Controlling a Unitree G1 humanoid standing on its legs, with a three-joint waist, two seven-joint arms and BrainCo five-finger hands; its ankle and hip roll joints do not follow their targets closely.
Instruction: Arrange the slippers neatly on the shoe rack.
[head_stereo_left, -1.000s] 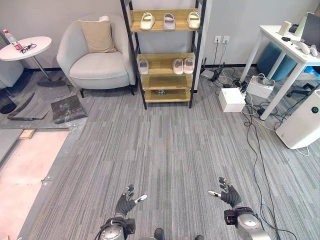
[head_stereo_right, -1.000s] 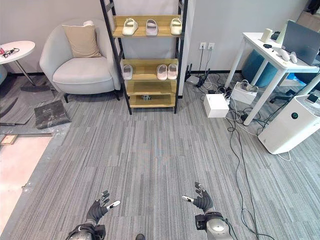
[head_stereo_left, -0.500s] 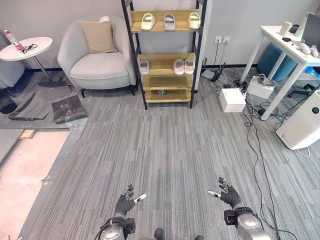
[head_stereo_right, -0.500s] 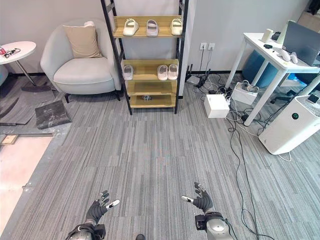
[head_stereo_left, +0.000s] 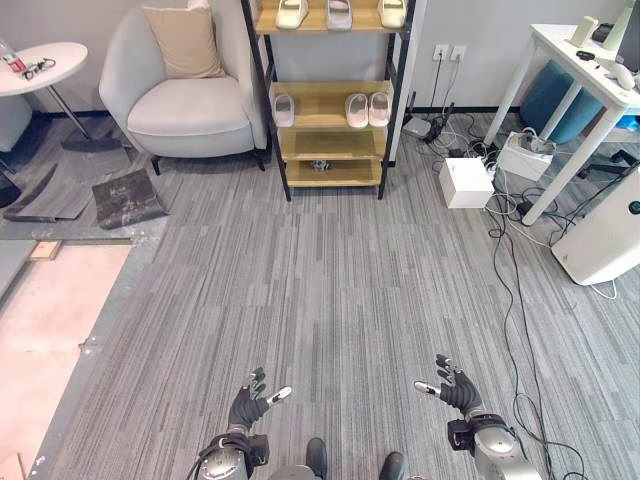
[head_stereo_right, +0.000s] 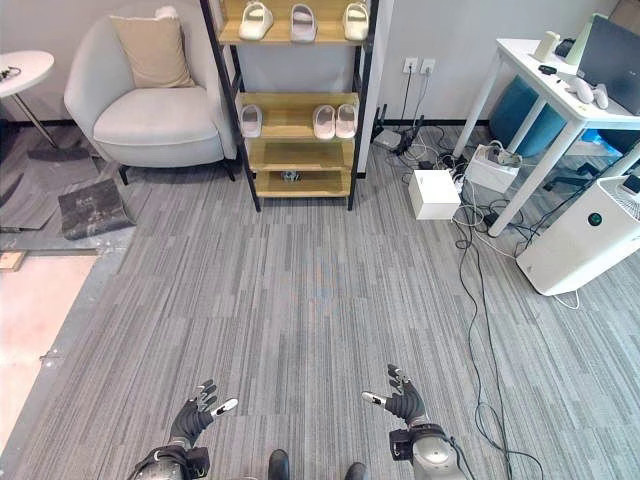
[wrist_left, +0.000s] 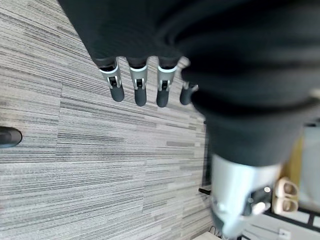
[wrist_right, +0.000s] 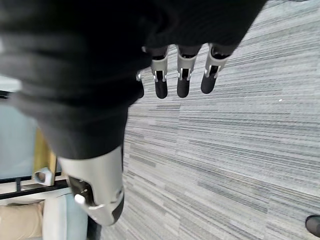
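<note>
Looking ahead, the rack (head_stereo_left: 330, 100) stands against the far wall, well apart from both hands, with grey carpet (head_stereo_left: 330, 290) between. Slippers (head_stereo_left: 340, 12) sit on its top shelf, three in a row; on the middle shelf one slipper (head_stereo_left: 284, 109) lies alone at the left and a pair (head_stereo_left: 367, 108) lies side by side at the right. A small dark thing lies on the lowest shelf, too small to tell. An armchair (head_stereo_left: 190, 95) with a tan cushion (head_stereo_left: 183, 40) is just left of the rack, a white box (head_stereo_left: 465, 183) and a tangle of cables (head_stereo_left: 505, 210) to its right by a white table (head_stereo_left: 590, 75). Compared with a second ago the whole view has shifted, rack and chair higher in frame: the camera moved. The left hand (head_stereo_left: 250, 405) and right hand (head_stereo_left: 458, 390) hang low over the carpet, fingers spread straight, thumbs out, holding nothing.
</note>
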